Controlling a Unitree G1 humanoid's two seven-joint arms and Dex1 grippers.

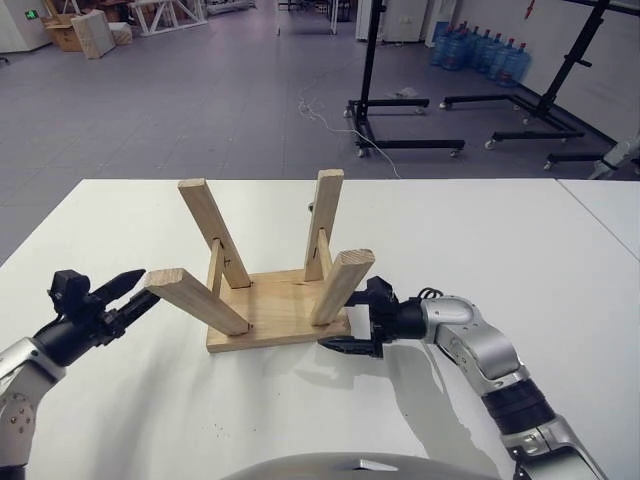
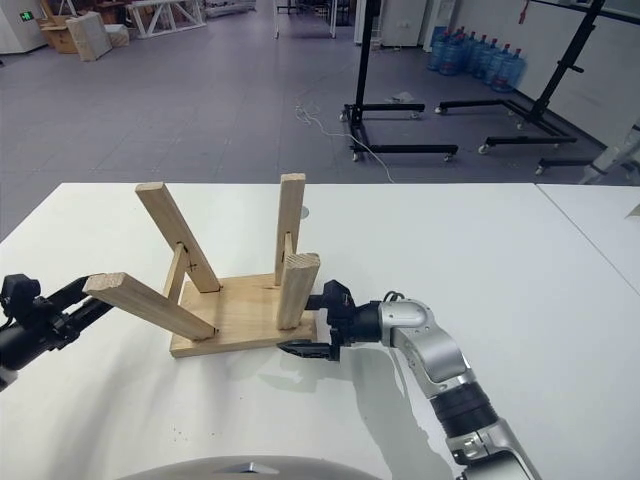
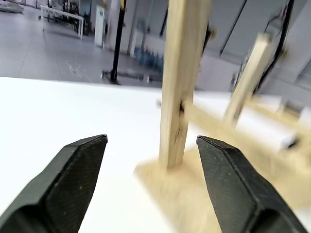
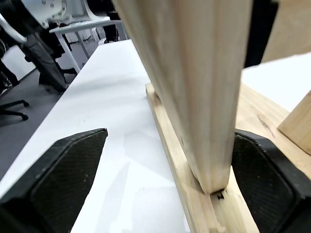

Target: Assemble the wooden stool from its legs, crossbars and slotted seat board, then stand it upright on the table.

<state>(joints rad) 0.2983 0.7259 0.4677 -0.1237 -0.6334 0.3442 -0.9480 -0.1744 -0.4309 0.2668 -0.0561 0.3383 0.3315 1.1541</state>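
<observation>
Left fingers (image 3: 77, 165): part open, nothing caught between the pads, dark textured faces turned toward each other.
Left gripper (image 1: 135, 297): out past the left edge of the seat board (image 1: 270, 312), raised level with the tip of the near-left leg (image 1: 195, 300). Touching that tip or just shy of it, cannot tell.
Right fingers (image 4: 68, 160): wide apart, one to each side of the near-right leg (image 1: 340, 288), with a clear gap on one side and no pinch on the wood.
Right gripper (image 1: 355, 322): down low at the seat board's near-right corner, lower finger just off the board's edge and close to the tabletop.
Stool (image 2: 245, 315): upside down, seat board lying flat, four legs pointing up and splaying outward from it.
Far-left leg (image 1: 215, 232): rising from the seat board's far-left corner, leaning away to the left.
Far-right leg (image 1: 325, 225): rising from the seat board's far-right corner, close to upright.
Crossbar (image 1: 216, 270): thin strip above the seat board's left side, running between the two left legs.
Second crossbar (image 1: 322, 250): thin strip above the seat board's right side, against the far-right leg.
Table (image 1: 500, 230): white, carrying the seat board.
Black wheeled stands (image 1: 400, 100): on the floor well beyond the seat board's far edge.
Water bottles (image 1: 480, 50): clustered farther back still, beyond the seat board's far-right side.
</observation>
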